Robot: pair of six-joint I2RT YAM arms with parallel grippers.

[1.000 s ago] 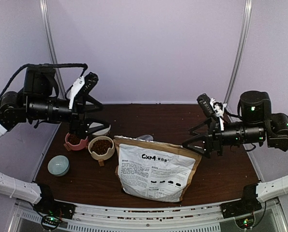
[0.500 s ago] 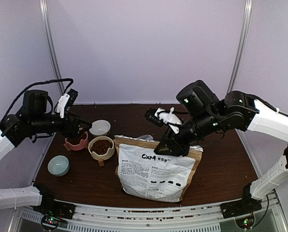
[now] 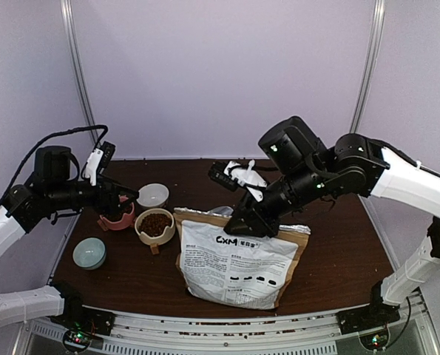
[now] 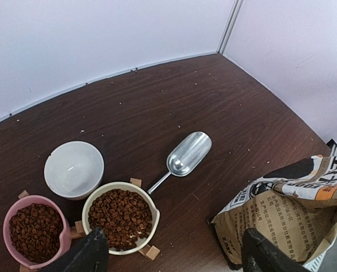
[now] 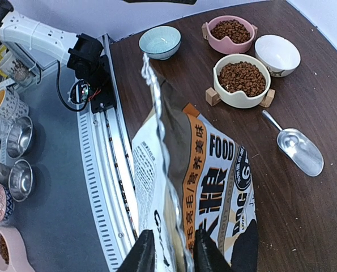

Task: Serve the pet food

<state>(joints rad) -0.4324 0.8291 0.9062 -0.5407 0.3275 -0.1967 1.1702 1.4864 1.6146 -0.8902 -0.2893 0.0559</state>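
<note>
Four bowls (image 5: 277, 54), two holding pet food (image 4: 120, 218), one scoop (image 4: 188, 154) and one bag (image 3: 238, 262).

Your booth has plain pale-lilac walls (image 3: 227, 74) at the back and on both sides. They meet at two slim metal posts, a left post (image 3: 75, 74) and a right post (image 3: 368, 66), both leaning slightly outward in the top view.

The table (image 3: 338, 259) is dark brown wood grain and narrows toward the back wall. Pale specks are scattered across it.

A ribbed silver rail (image 3: 227, 339) runs along your near edge.

Past the rail, the right wrist view shows you grey floor (image 5: 49, 187). Steel bowls (image 5: 19, 136) and cups (image 5: 7, 105) stand at its edge.

The light is soft and even, with a faint sheen on the tabletop and weak shadows.
</note>
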